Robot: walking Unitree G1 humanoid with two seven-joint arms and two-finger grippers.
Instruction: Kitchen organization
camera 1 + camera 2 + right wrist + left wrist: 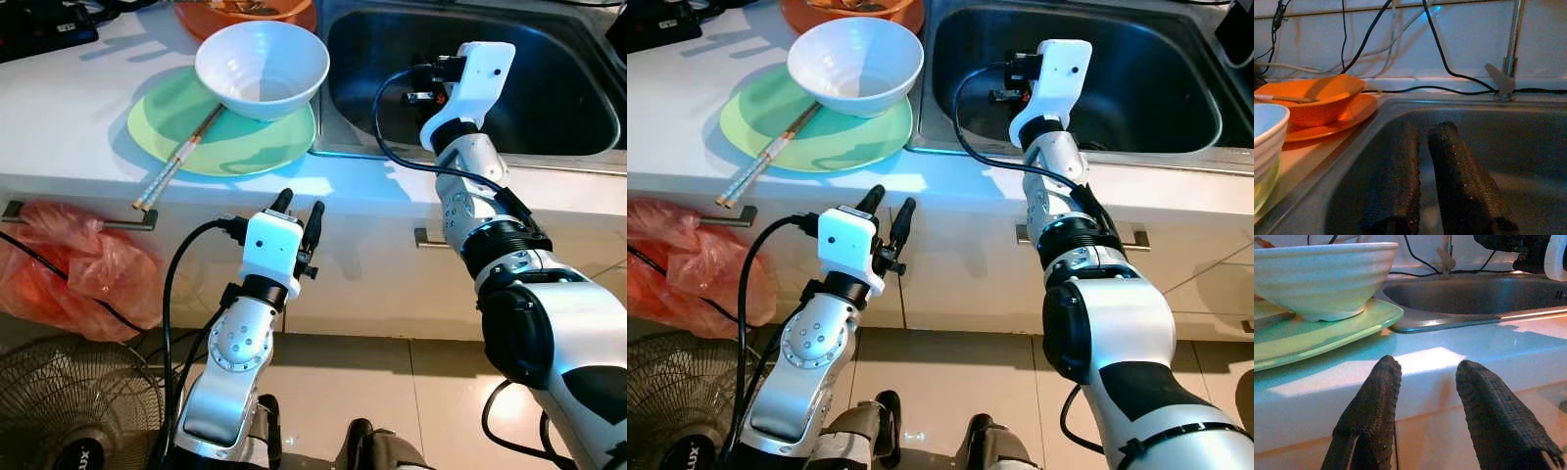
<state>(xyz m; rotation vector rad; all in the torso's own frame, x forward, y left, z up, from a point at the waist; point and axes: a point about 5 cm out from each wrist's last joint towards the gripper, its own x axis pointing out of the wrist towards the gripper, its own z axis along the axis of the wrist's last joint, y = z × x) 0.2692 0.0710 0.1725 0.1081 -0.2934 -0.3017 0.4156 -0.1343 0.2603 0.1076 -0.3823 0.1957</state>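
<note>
A white ribbed bowl (261, 67) stands on a light green plate (181, 137) on the white counter (69, 108). A pair of chopsticks (176, 162) lies across the plate's near rim. Behind them is an orange bowl (1312, 100) on an orange plate (1347, 120). My left gripper (301, 208) is open and holds nothing, just below the counter's front edge, pointing level at the edge, to the right of the plate (1327, 330). My right gripper (1422, 144) is shut and holds nothing, hanging over the left part of the steel sink (558, 98).
A tap (1508, 58) and loose black cables run along the tiled wall behind the sink. Under the counter are cabinet fronts with metal handles (127, 223). A red plastic bag (69, 264) hangs at the left, above a floor fan (59, 411).
</note>
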